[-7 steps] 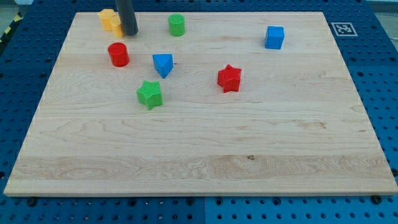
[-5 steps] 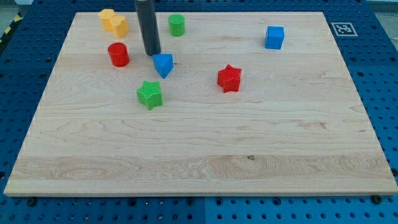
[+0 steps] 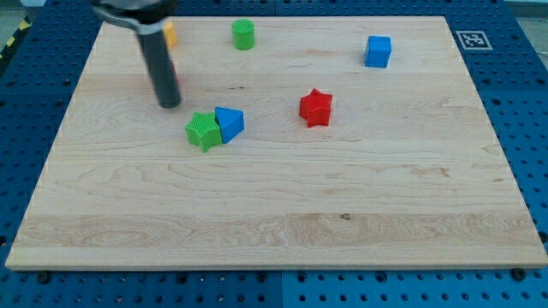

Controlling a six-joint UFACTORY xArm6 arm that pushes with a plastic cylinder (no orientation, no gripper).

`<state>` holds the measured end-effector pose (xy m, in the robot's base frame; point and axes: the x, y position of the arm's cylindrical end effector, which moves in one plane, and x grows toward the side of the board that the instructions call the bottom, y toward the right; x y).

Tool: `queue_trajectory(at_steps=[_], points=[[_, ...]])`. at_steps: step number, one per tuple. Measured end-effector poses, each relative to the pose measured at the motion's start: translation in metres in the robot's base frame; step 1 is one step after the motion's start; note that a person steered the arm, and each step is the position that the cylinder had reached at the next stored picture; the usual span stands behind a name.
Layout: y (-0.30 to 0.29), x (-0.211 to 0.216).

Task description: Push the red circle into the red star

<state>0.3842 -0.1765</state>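
Note:
The red star (image 3: 315, 108) lies right of the board's middle. The red circle shows only as a thin edge; my dark rod stands in front of the upper-left area and hides what is behind it. My tip (image 3: 169, 105) rests on the board at the upper left, left of and slightly above the green star (image 3: 203, 131), and far to the left of the red star.
A blue triangle (image 3: 230, 122) touches the green star's right side. A yellow block (image 3: 169, 34) peeks out from behind the rod at the top left. A green circle (image 3: 244, 34) sits at the top centre. A blue cube (image 3: 378, 51) sits at the top right.
My tip swung from the yellow block to the blue triangle, then down-left. The blue triangle slid down against the green star. The red circle is now mostly hidden by the rod.

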Motion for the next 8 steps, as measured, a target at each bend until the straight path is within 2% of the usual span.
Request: queue_trajectory(at_steps=[1,2,4,6,7,8], points=[[-0.038,-0.044],[-0.041,-0.049],[0.048,-0.031],[0.059,-0.036],[0.057,-0.064],[0.092,-0.062]])
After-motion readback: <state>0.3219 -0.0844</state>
